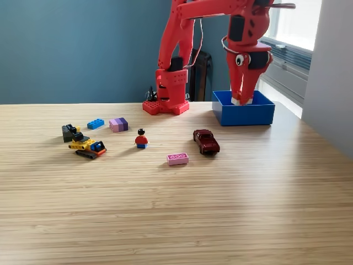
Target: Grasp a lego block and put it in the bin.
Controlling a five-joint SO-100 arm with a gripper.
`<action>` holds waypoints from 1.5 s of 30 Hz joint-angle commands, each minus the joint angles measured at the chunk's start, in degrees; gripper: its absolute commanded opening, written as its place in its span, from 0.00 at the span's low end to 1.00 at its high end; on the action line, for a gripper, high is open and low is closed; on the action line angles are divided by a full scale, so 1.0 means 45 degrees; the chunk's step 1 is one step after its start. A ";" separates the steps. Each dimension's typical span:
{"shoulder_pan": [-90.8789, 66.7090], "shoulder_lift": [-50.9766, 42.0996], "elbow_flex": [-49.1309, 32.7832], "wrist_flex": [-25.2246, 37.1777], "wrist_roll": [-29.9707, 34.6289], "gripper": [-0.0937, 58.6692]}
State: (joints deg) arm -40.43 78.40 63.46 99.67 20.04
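Note:
The blue bin point(243, 116) stands at the back right of the table in the exterior view. My red gripper point(242, 99) points straight down into its open top, fingers close together. A small white lego block point(243, 101) shows pinched at the fingertips, level with the bin's rim. Other lego pieces lie on the wood: a flat pink block point(177, 159) in the middle, a blue block point(95, 123) and a pink-and-purple block point(118, 125) at the left.
A dark red toy car point(206, 141) sits in front of the bin. A lego figure point(141, 138), a yellow and black lego vehicle point(87, 146) and a dark piece point(69, 131) stand at the left. The arm's base point(166, 94) is left of the bin.

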 commanded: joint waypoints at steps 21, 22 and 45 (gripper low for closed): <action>-0.7246 0.3105 0.4238 -0.2207 -0.1484 0.01; -0.7324 0.3125 0.4590 -0.2715 -0.1680 0.01; -0.7559 0.3320 0.7266 -0.5313 -0.4746 0.42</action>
State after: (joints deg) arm -73.83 87.10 96.77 74.44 -0.09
